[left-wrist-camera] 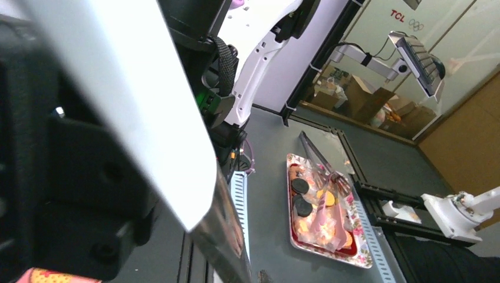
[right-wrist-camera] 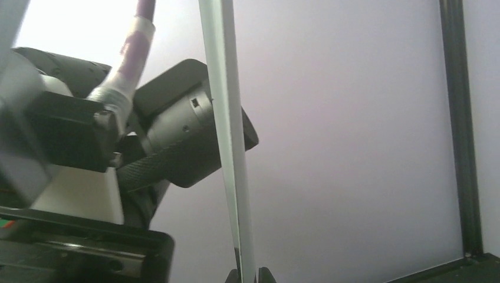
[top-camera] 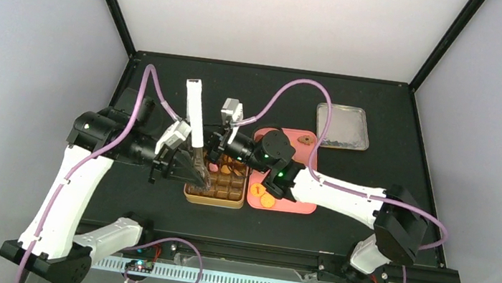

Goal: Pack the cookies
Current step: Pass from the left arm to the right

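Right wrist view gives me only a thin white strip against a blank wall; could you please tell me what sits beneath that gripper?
Observer: The top view shows the right gripper over the far end of a gold rectangular tin with brown square compartments.
Operator: Thank you. Where are the cookies, please?
Observer: Some round orange cookies lie on the near end of a pink rectangular tray, directly right of that tin.
Operator: Is anything else on the table?
Observer: A pale grey rectangular tray sits farther back on the right, apart from the pink one.

Black table (top-camera: 383, 100), pale grey walls (top-camera: 271, 14)
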Motion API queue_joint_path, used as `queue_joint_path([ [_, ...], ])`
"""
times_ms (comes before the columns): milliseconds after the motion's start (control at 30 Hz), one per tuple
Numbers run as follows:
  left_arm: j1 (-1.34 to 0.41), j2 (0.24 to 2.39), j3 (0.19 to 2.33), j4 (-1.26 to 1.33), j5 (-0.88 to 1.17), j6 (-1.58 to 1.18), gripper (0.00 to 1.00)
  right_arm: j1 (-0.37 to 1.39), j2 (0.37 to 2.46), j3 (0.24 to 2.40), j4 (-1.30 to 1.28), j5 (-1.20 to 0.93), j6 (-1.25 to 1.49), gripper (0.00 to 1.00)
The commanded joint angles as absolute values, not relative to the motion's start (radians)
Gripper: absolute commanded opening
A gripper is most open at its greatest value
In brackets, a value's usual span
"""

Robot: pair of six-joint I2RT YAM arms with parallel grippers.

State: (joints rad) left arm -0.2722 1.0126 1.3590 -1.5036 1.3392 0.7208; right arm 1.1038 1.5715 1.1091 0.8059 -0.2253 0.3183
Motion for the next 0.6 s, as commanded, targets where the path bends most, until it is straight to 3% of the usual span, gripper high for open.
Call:
queue_joint_path([
  [0,-0.332,0.977,1.417,-1.477,1.445,0.772,0.02,1.106,1.664,1.150,0.714,0.053,0.274,0.01],
  [233,-0.345,0.974,1.418,-1.486,1.447,0.775,0.02,1.106,1.698,1.172,0.673,0.212,0.213,0.01],
  [400,-0.347,0.975,1.407,-1.503,1.410,0.816,0.02,1.105,1.648,1.157,0.656,0.110,0.218,0.01],
  [467,-0.347,0.979,1.399,-1.527,1.366,0.857,0.02,1.106,1.599,1.131,0.638,0.034,0.222,0.10],
  [567,-0.347,0.985,1.380,-1.551,1.289,0.904,0.01,1.095,1.512,1.097,0.550,-0.087,0.212,0.35],
])
